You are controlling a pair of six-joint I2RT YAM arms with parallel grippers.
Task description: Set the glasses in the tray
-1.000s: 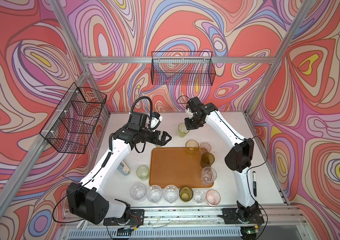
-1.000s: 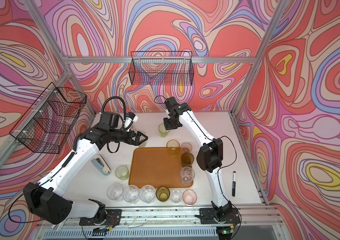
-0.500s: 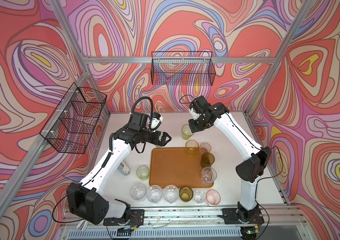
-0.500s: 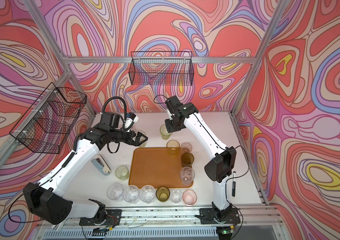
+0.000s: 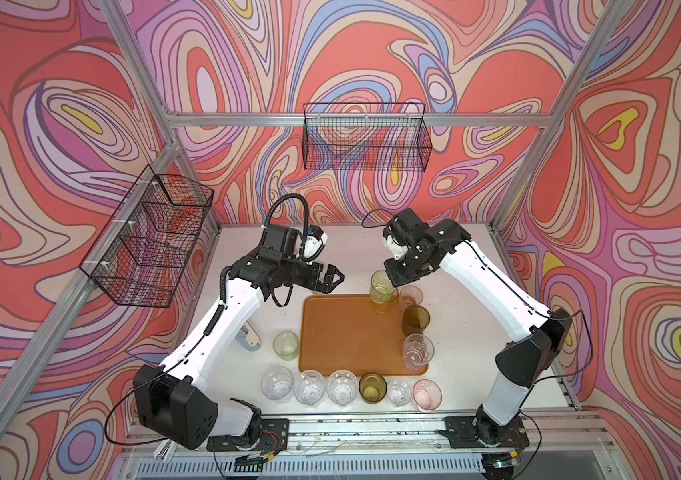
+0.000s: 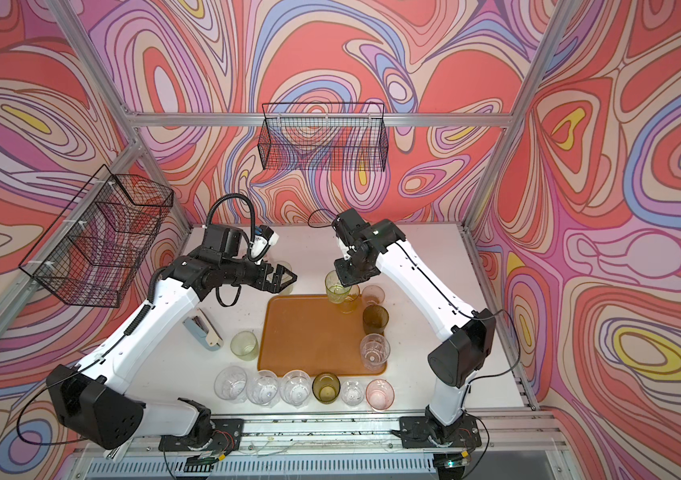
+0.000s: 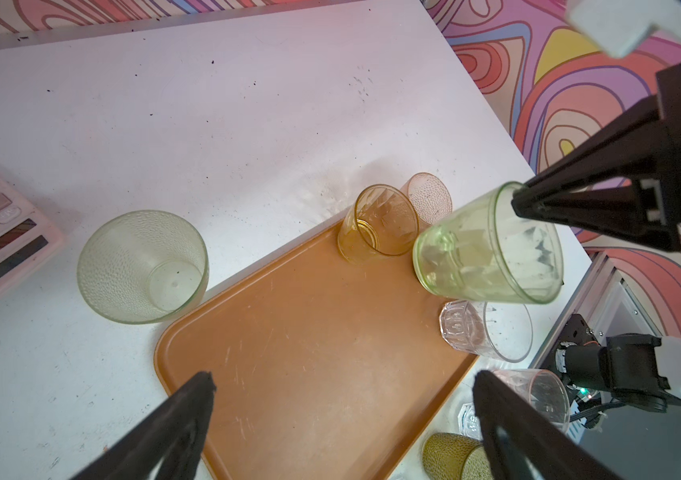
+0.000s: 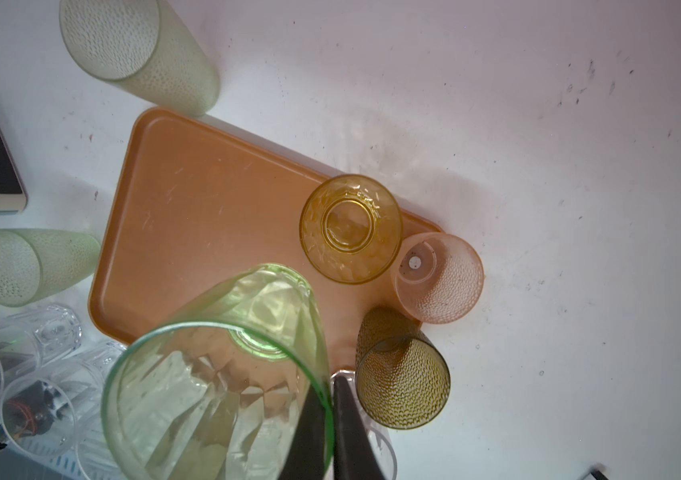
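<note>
**A:** Green faceted glass hangs over the tray's far edge, its rim pinched by your right gripper.

**B:** Left gripper gapes empty; you've four in, roughly ten remain on the desk.

- We see a matt, scuffed plastic tray
- Our green glass looks glossy and faceted
- The olive glass is dimpled
- Tabletop: matt white, speckled

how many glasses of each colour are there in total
clear glasses: 5
pale green glasses: 2
green faceted glass: 1
olive glasses: 2
pink glasses: 2
amber glass: 1
total: 13
</note>
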